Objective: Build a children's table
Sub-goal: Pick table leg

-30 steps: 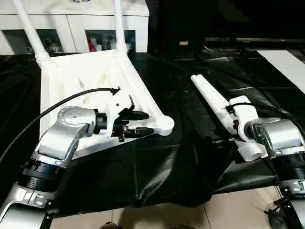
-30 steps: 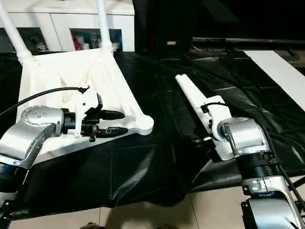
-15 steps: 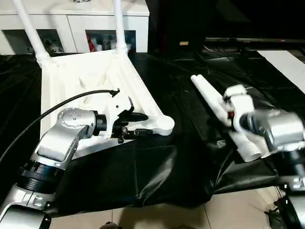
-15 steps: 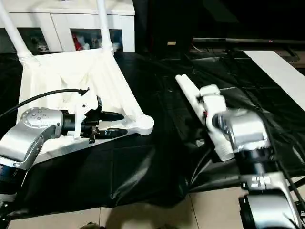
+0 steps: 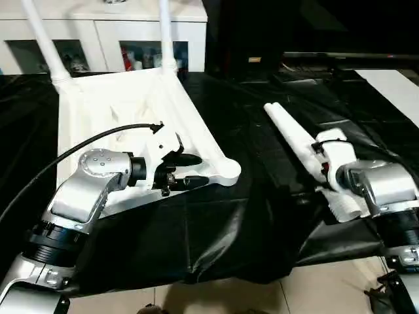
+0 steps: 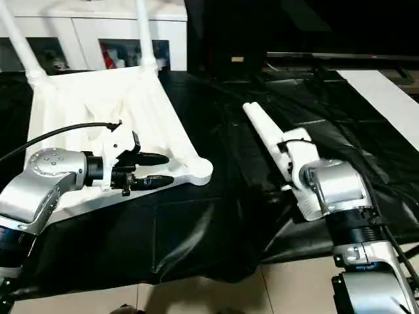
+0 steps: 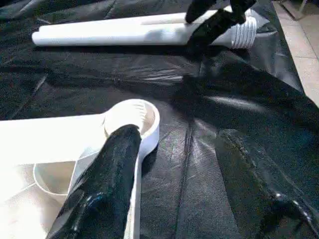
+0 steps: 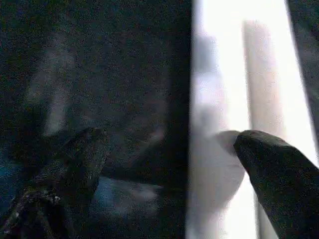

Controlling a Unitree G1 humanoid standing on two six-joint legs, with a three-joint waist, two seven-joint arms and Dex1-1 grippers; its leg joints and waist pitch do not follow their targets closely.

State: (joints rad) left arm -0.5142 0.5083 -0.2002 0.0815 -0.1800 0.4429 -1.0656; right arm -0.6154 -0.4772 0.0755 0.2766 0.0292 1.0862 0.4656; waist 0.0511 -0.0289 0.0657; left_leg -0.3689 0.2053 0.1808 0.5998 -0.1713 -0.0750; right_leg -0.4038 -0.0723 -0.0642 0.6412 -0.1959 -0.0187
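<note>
The white table top lies upside down on the left, ribs up, with two legs standing in its far corners. My left gripper is open just beside the near-right corner socket, one finger over its rim and nothing held. Two loose white legs lie side by side on the black sheet to the right, threaded ends toward me. My right gripper hangs open over them, one finger against a leg and the other finger over the sheet.
A wrinkled black sheet covers the work table, ending above pale tiles near me. A white cabinet stands behind the table top. A flat white board lies at the far right. A black cable arcs over my left forearm.
My right arm rose and swung left half a second ago, then dropped back over the loose legs. The sheet beside them has rumpled. My left arm has barely moved.
</note>
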